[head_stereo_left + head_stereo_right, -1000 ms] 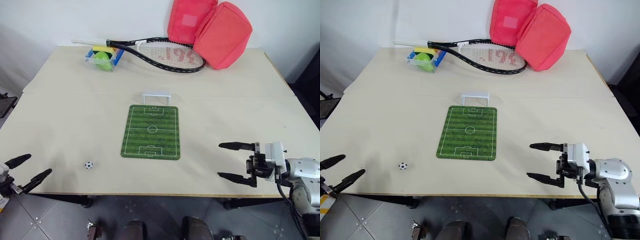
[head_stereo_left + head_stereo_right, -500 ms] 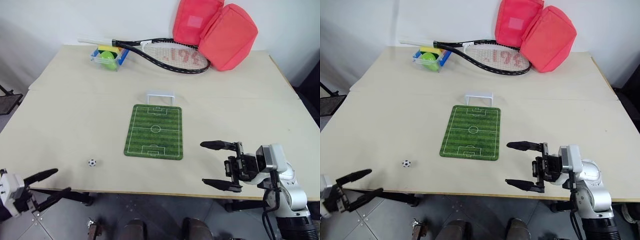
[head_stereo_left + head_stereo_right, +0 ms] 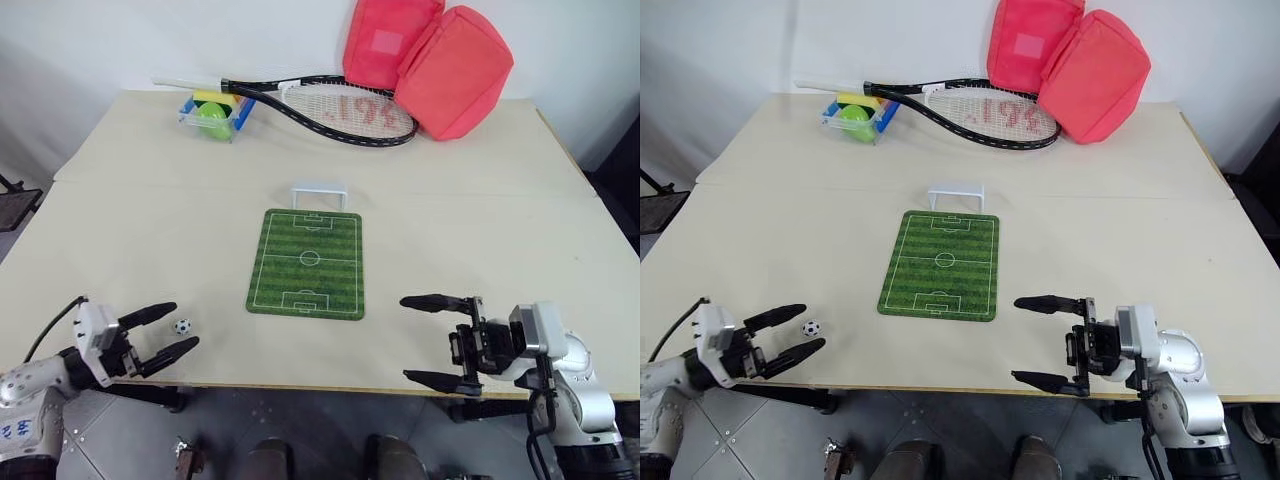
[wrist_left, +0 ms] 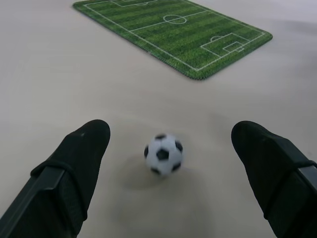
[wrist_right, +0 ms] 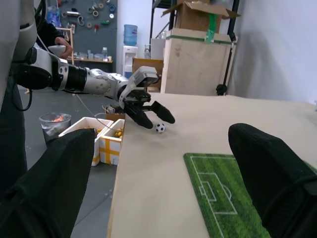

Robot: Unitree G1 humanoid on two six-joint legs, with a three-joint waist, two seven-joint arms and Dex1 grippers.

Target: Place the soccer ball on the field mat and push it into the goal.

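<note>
The soccer ball [image 3: 182, 326] lies on the bare table [image 3: 150, 230], left of the field mat [image 3: 308, 263], between the left gripper's [image 3: 168, 330] spread fingers. Centre it deep, then close gently so it can't squirt out. The right gripper [image 3: 425, 339] waits open

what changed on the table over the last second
The left gripper swung in from the table's edge, open fingers now bracketing the tiny black-and-white soccer ball, not gripping. The right gripper drifted inward, open. Ball, green striped field mat and white goal frame stayed put.
</note>
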